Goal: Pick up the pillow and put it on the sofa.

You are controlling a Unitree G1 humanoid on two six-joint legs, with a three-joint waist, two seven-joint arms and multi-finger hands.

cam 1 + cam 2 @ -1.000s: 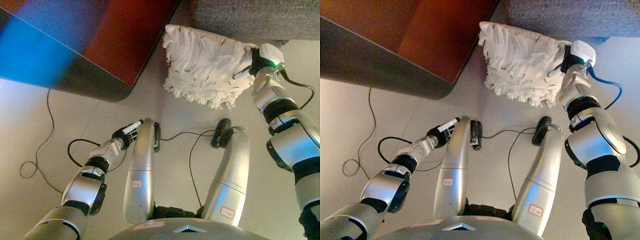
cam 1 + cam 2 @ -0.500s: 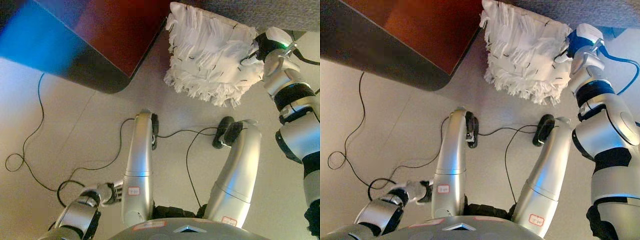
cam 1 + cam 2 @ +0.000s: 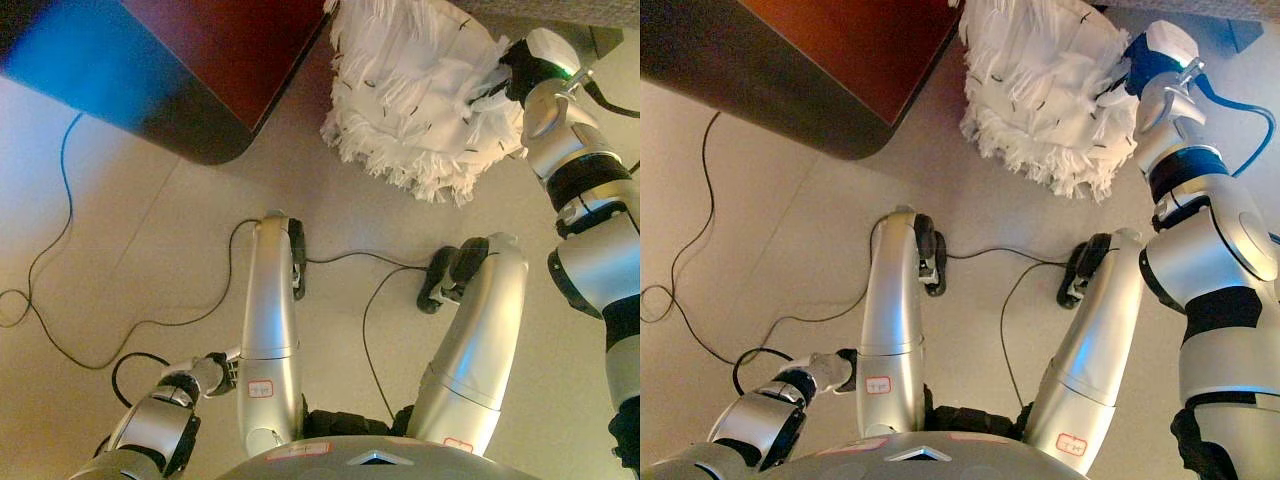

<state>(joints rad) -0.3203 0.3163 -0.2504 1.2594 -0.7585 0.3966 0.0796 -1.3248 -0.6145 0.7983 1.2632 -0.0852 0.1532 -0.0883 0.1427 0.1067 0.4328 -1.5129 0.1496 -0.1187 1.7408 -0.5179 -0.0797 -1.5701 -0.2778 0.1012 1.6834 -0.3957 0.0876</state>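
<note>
White fringed pillow (image 3: 415,95) lies on the pale floor (image 3: 130,260) at the top of both views, shaggy strips hanging off its lower edge. Its upper edge sits right against the base of the grey sofa (image 3: 560,10), which shows only as a strip along the top right edge. Left of the pillow stands a dark reddish-brown table (image 3: 200,60) with a rounded corner; pillow and table edge are near each other, and whether they touch cannot be told.

Right hand (image 3: 505,78) is at the pillow's right side, pressed into the fringe. Dark fingers are partly buried in the white strips; they look curled into the fabric, but how far they close cannot be told from either view. The right arm runs up from the lower right edge to that point.

Left hand (image 3: 837,370) is low at the lower left, close beside the robot's body and well apart from the pillow. Only a small dark part of it shows at the end of the forearm; whether its fingers are spread or curled cannot be told.

A thin black cord (image 3: 45,260) trails in loops across the floor on the left side, below the table's corner.
</note>
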